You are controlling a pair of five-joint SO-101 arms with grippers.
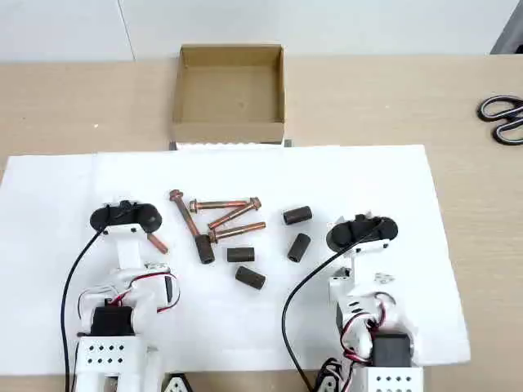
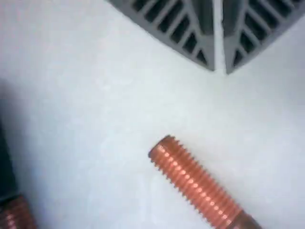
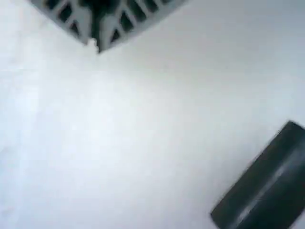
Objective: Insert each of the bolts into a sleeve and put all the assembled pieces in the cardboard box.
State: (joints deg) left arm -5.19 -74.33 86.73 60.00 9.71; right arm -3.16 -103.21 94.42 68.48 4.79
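Three bolts are seen fanned together near the middle of a white sheet spread over the wooden table. A fourth bolt is set with one end in a black sleeve just beside them. A fifth bolt is left lying against the left arm, its threaded end shown close to the left gripper, whose fingers are drawn together on nothing. Four loose sleeves are scattered between the two arms. The right gripper is held low over the sheet, pinched closed and empty, with one sleeve nearby. The cardboard box is placed open beyond the sheet's far edge. Scissors are left at the table's right.
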